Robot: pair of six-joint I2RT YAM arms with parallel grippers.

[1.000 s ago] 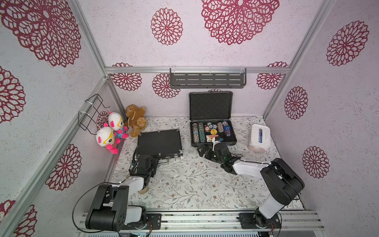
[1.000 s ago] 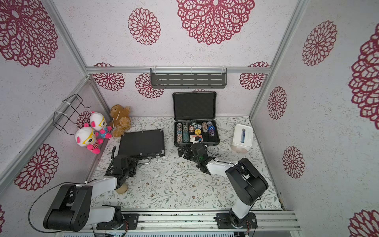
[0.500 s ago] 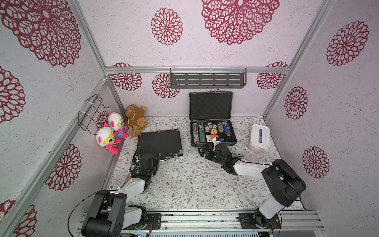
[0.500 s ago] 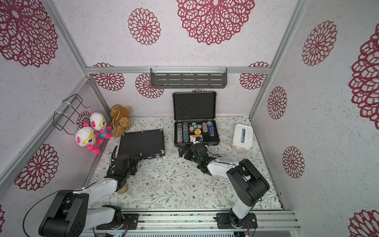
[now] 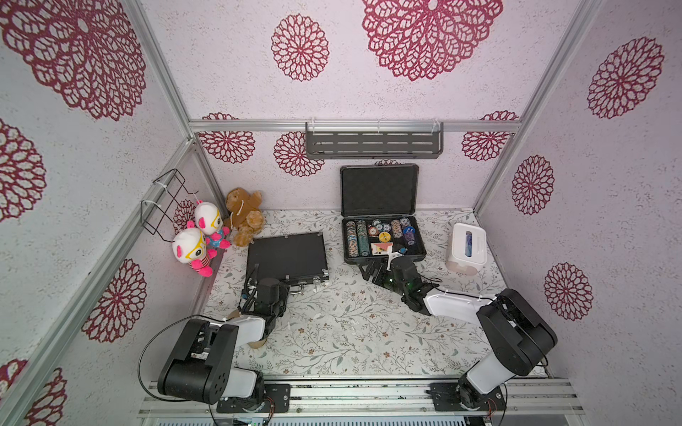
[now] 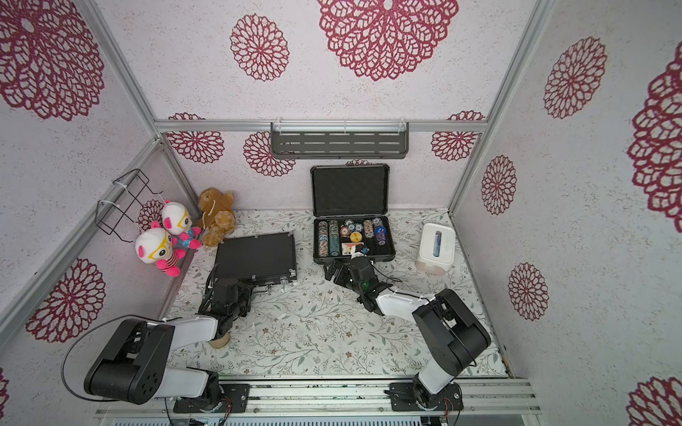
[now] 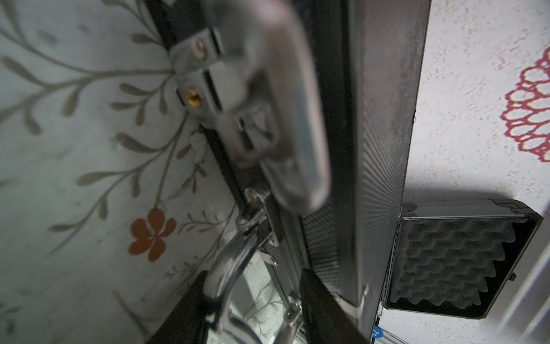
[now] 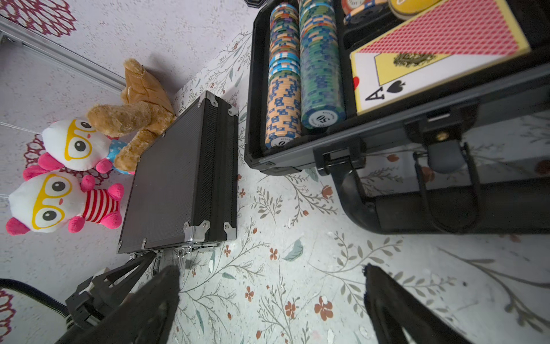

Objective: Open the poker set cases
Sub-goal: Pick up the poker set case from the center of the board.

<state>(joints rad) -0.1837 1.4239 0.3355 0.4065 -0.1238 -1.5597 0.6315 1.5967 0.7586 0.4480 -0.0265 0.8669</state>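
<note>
Crowding the flat black case (image 5: 287, 258) edge-on, left gripper (image 7: 253, 286) half-open, hold hidden from me; right gripper (image 8: 270, 269) gapes empty.

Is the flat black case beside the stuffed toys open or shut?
Shut. The flat black case lies with its lid down, nothing inside showing; the other case stands open, chips visible.

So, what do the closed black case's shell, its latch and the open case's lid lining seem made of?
Closed black case: hard matte panels with fine ribbed texture, perhaps embossed plastic or metal sheet. Latch: shiny silver metal, judging by its reflections and screws. Lid lining: soft dark grey foam, shown by egg-crate bumps.
</note>
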